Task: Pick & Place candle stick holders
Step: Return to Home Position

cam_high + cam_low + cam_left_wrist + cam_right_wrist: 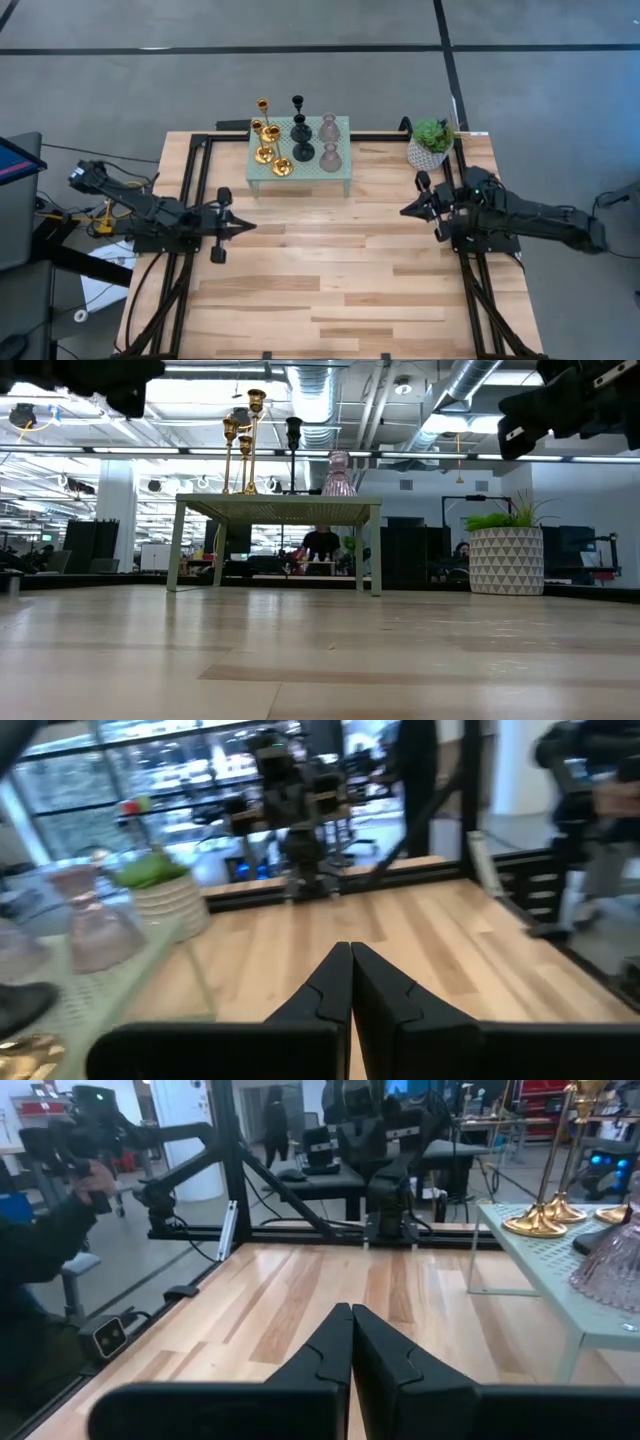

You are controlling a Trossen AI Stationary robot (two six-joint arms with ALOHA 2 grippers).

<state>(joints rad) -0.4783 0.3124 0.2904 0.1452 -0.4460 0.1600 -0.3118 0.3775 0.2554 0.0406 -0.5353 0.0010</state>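
Observation:
Several candle stick holders stand by their round bases on a small pale green raised stand [340, 172] at the table's far middle: gold ones [266, 135], black ones [300, 135] and pinkish glass ones [330, 140]. In the low view the gold ones [245, 440] and a glass one [338, 475] show on the stand [275, 508]. My left gripper [248, 227] is shut and empty over the table's left part. My right gripper [405, 212] is shut and empty over the right part. Both are well clear of the stand.
A small green plant in a white patterned pot [430, 145] stands at the table's far right, next to my right arm. Black frame rails [190, 200] run along the table's left and right sides. Bare wood [330, 270] lies between the arms and toward the near edge.

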